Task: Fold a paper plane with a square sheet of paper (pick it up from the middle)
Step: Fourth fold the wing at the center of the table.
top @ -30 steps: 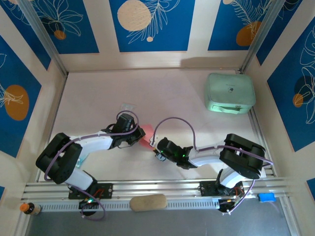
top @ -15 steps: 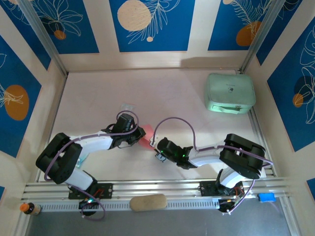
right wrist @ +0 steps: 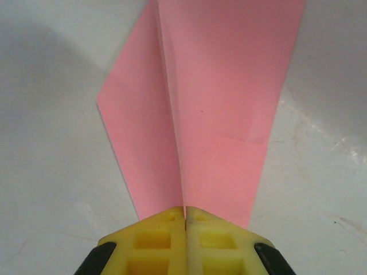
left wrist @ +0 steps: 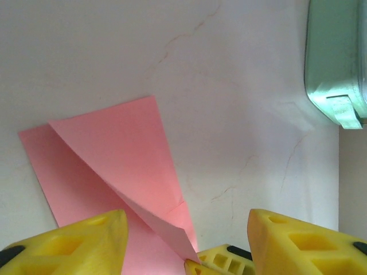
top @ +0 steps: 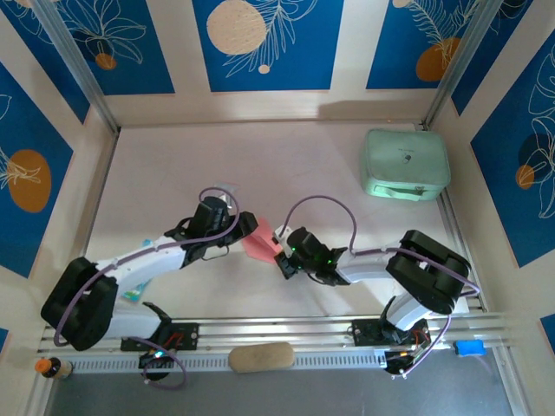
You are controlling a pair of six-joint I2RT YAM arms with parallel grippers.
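Note:
The salmon-pink paper is folded over once, with its top flap standing up, near the table's middle front. In the right wrist view the paper stretches away from my right gripper (right wrist: 184, 220), which is shut on the flap's edge at its near end. That right gripper (top: 283, 259) sits at the paper's right end. My left gripper (top: 246, 228) stands open at the paper's upper left edge. In the left wrist view the left gripper (left wrist: 184, 243) straddles the paper without clamping it, with a right fingertip (left wrist: 221, 262) showing below.
A mint-green rounded case (top: 405, 165) sits at the back right, also seen as the case (left wrist: 338, 63) in the left wrist view. A tan oblong pad (top: 260, 356) lies on the front rail. Walls and metal posts enclose the table on three sides.
My left gripper has opened and let go of the paper, its wrist drawing back and up. My right gripper has shut on the flap's edge and stayed at about the same height; more of the paper shows.

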